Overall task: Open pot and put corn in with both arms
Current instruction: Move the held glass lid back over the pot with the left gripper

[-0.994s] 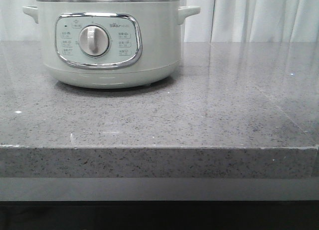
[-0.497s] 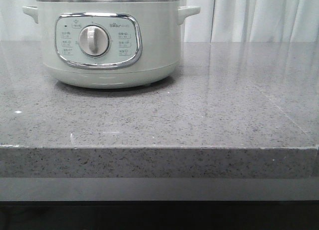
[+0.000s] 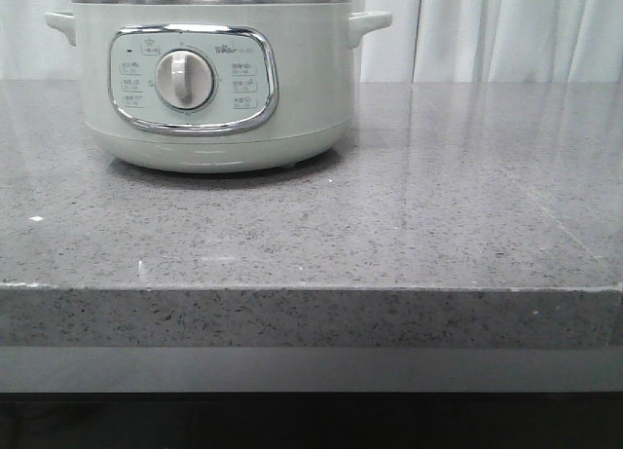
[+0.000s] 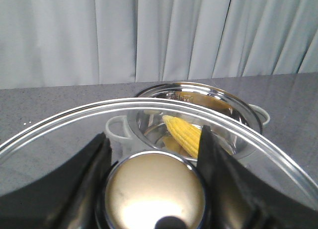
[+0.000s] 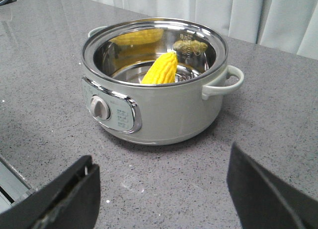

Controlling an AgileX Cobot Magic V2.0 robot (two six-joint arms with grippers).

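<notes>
The corn (image 5: 160, 69) leans inside the pot (image 5: 164, 110); the left hand (image 4: 154, 154), clamped on the lid's knob (image 4: 155, 189), holds the lid (image 4: 59, 132) up away from the pot (1 replacing move, I judge); the right hand (image 5: 159, 189) stands spread apart, holding nothing.

Pot (image 3: 209, 79) on grey stone table (image 3: 389, 225)

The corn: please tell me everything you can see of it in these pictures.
The corn is one small bright yellow ear with rows of kernels. It lies tilted inside the open pot, its tapered tip up toward the steel rim, its lower end hidden in the shiny inner bowl, which mirrors it. No gripper touches it. The front view does not show it.
</notes>
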